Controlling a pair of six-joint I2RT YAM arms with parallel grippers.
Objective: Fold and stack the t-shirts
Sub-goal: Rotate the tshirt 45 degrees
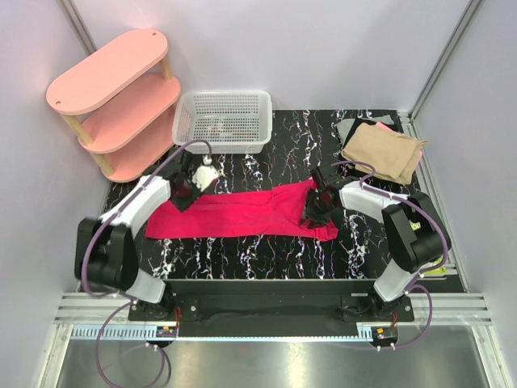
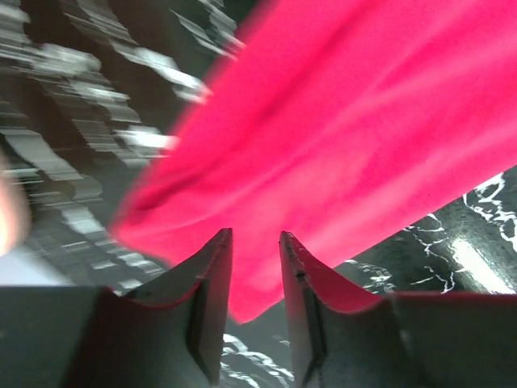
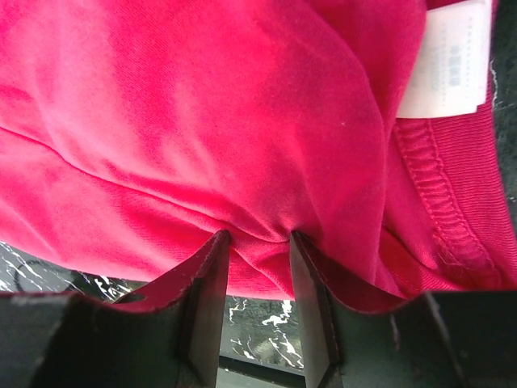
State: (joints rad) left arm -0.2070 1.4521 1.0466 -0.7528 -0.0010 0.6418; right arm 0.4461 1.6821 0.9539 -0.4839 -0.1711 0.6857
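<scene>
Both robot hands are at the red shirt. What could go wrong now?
1. The right gripper is still part open around only a small bunched fold at the edge of the crimson shirt, so the cloth might slip out when pulled.
2. The left gripper might grip just a narrow corner, which could also slide free.
3. The shirt lies as a long, wrinkled strip, so the fold may come out crooked.

The pink-red t-shirt point(image 1: 242, 214) lies folded in a long strip across the middle of the counter point(image 1: 283, 259). Its white label point(image 3: 448, 61) shows at one end. A folded tan t-shirt point(image 1: 384, 151) sits in the far right corner, on top of a grey t-shirt point(image 1: 349, 129).
</scene>
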